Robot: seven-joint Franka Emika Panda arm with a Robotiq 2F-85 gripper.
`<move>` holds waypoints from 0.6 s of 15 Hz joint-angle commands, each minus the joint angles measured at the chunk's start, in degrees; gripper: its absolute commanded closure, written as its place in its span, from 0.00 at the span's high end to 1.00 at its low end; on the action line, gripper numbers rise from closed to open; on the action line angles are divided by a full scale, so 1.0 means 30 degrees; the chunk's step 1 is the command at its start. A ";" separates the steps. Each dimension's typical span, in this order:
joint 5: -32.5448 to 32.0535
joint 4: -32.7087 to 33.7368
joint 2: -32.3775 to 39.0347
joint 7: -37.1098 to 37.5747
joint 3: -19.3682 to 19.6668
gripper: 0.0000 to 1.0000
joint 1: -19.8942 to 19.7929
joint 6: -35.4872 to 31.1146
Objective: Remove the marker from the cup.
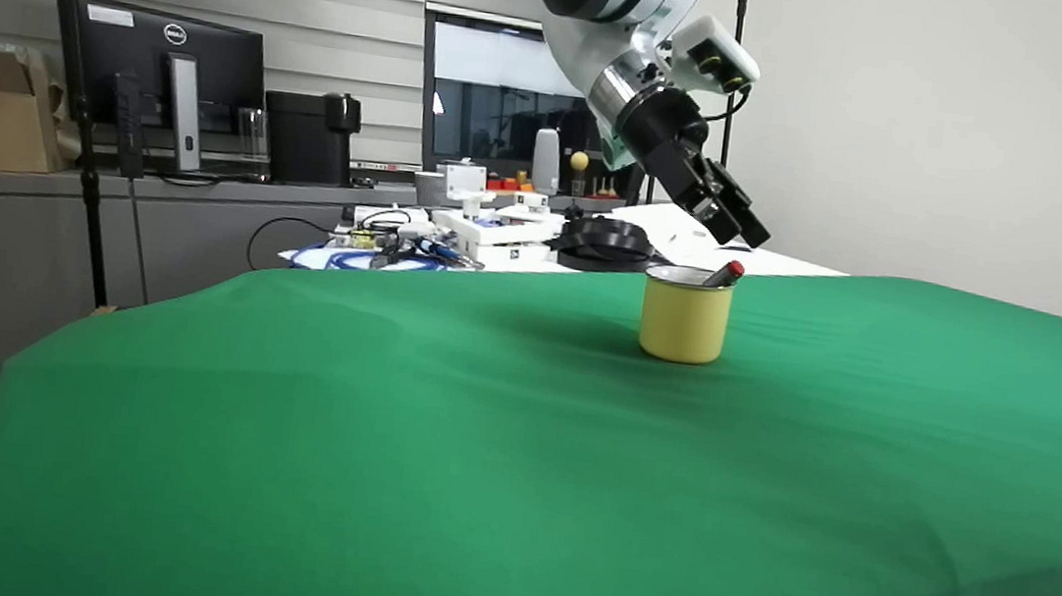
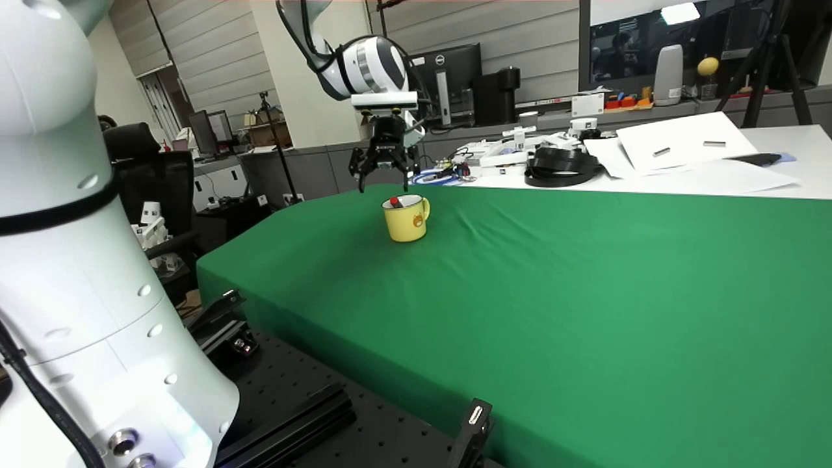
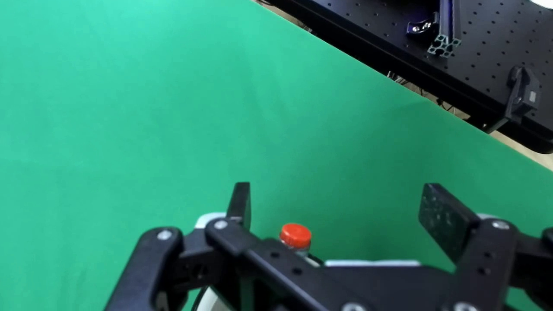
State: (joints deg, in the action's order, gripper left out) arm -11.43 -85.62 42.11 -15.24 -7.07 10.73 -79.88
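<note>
The yellow cup (image 1: 683, 322) stands upright on the green cloth in both exterior views. Its handle and a small print on its side show in an exterior view (image 2: 407, 225). The marker (image 1: 725, 274) leans inside the cup, with its red end sticking out above the rim. That red end also shows in an exterior view (image 2: 394, 202) and in the wrist view (image 3: 296, 235), where the gripper's body hides most of the cup. My gripper (image 1: 743, 233) is open and empty, above the cup and apart from the marker. In the wrist view, the red end appears nearer the left finger of the gripper (image 3: 338, 194).
The green cloth (image 2: 572, 312) covers the table. Behind it, a white table holds papers (image 2: 686, 146), a black coil (image 2: 563, 166) and white parts. A black perforated base plate (image 3: 479, 47) with clamps borders the cloth. The robot's white base column (image 2: 97, 292) stands beside it.
</note>
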 commanded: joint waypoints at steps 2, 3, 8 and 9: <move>-0.0331 0.1908 0.1436 0.0237 -0.0020 1.00 0.0240 0.1273; -0.0326 0.2103 0.1631 0.0231 -0.0017 1.00 0.0261 0.1362; -0.0392 0.2785 0.2425 0.0204 0.0013 1.00 0.0304 0.1738; -0.0423 0.2857 0.2526 0.0290 0.0035 0.75 0.0316 0.1668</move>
State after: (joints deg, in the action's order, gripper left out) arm -11.56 -80.35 47.77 -15.24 -7.06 11.34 -76.75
